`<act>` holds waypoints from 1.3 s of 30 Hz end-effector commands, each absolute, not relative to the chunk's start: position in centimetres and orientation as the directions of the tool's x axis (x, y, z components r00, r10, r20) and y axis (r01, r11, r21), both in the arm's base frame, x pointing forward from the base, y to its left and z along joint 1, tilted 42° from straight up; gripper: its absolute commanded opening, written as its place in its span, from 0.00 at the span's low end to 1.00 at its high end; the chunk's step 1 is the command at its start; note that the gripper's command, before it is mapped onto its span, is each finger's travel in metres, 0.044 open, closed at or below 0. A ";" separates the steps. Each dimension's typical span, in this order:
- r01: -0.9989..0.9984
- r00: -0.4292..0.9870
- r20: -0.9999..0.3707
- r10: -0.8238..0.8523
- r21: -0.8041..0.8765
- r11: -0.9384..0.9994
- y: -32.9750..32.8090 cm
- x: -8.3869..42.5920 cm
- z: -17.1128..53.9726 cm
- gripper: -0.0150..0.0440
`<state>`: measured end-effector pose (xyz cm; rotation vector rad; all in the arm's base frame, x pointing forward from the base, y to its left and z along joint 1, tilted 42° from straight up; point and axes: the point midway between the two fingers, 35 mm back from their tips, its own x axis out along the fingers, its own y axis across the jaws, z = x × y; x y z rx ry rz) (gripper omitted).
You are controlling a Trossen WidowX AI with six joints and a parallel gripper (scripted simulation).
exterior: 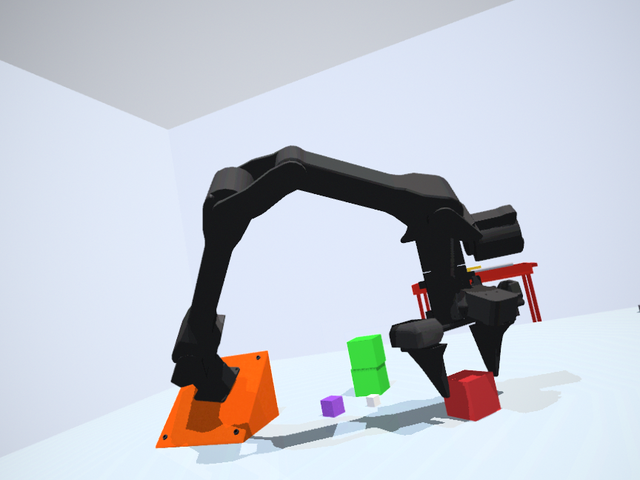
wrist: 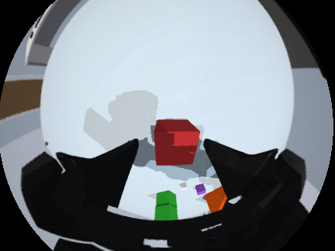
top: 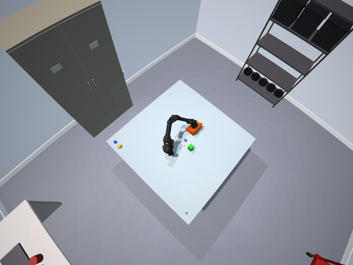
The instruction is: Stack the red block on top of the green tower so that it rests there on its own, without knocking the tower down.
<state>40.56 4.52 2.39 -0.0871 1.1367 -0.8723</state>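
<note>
Red block (exterior: 472, 394) flat on the table, green tower (exterior: 367, 364) two cubes tall, upright, well apart

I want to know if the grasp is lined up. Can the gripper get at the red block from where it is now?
Probably yes. The gripper is open and its fingers straddle the red block, one on each side. Nothing sits between them, and the green tower stands apart to the side.

Near my orange base mount (exterior: 222, 403): purple cube (exterior: 332, 406), tiny white cube (exterior: 372, 399) (just beside it). Red table (exterior: 516, 278) behind.
</note>
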 end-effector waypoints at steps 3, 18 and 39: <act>0.556 0.130 -0.748 -0.650 -0.488 0.673 3.5 40.5 1.3 1.00; 0.556 0.130 -0.748 -0.651 -0.489 0.672 2.7 40.6 0.5 1.00; 0.556 0.130 -0.748 -0.651 -0.489 0.672 2.8 40.5 0.6 0.59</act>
